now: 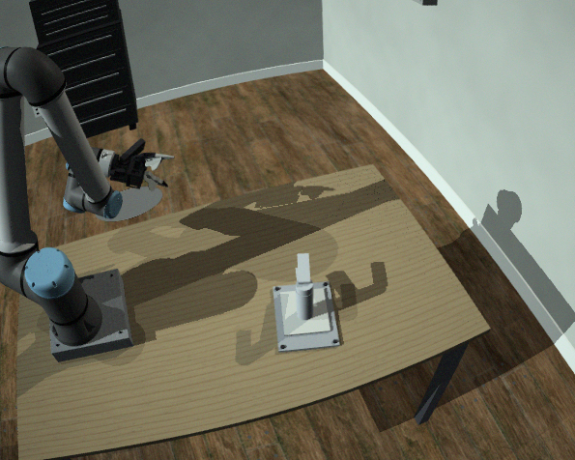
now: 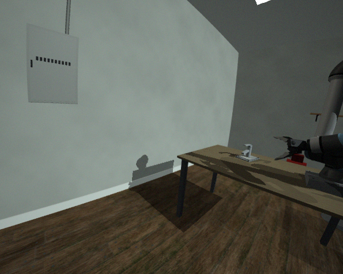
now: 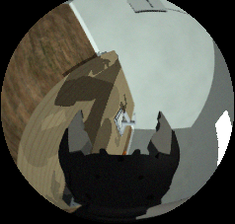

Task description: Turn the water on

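On the tabletop (image 1: pixel 217 376) I see the tap (image 1: pixel 304 292) untouched; fingers (image 1: pixel 162 157) spread wide, grasping nothing, well apart from it.

Path: open air between gripper (image 1: pixel 159 170) and tap (image 1: pixel 302 292).
Obstacle: only the tap on the table (image 1: pixel 188 376).

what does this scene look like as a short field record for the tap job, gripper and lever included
arm: grey six-joint robot arm with blue joint caps, bolted to a grey base plate
gripper: black two-jaw gripper, open, holding nothing, beyond the table's far edge
tap: small grey metal tap upright on a square grey mounting plate
lever: pale flat lever on top of the tap, untouched
contact: none, gripper well apart from tap
surface: light wooden table with dark legs
wrist view: tap visible between the fingers, far off
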Robot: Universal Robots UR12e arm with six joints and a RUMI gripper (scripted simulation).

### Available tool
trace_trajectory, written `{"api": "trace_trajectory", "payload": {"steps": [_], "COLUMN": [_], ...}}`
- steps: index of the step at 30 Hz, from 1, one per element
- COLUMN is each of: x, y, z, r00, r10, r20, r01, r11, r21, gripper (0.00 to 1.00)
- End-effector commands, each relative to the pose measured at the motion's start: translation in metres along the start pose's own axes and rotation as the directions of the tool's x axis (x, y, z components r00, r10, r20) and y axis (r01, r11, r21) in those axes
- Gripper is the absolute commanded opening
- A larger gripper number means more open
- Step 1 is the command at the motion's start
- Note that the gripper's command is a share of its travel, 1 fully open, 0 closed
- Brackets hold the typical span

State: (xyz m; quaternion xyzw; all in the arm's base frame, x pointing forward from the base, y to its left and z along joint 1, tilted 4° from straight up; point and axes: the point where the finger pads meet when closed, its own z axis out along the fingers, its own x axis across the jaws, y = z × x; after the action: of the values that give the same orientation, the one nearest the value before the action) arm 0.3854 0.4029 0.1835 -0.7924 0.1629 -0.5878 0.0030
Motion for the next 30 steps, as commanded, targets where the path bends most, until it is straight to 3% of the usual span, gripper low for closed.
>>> {"api": "trace_trajectory", "payload": {"steps": [1, 22, 30], "x": [0.0, 0.0, -0.001], "y": [0.0, -0.001, -0.007], "z": [0.0, 0.002, 0.024], "r00": [1.0, 1.0, 0.999], "r10": [0.001, -0.002, -0.043], "r20": [0.0, 0.002, 0.031], "r01": [-0.001, 0.002, 0.044], "r11": [1.0, 1.0, 0.999], "r21": [0.0, -0.002, -0.027], "gripper": [1.0, 1.0, 1.0]}}
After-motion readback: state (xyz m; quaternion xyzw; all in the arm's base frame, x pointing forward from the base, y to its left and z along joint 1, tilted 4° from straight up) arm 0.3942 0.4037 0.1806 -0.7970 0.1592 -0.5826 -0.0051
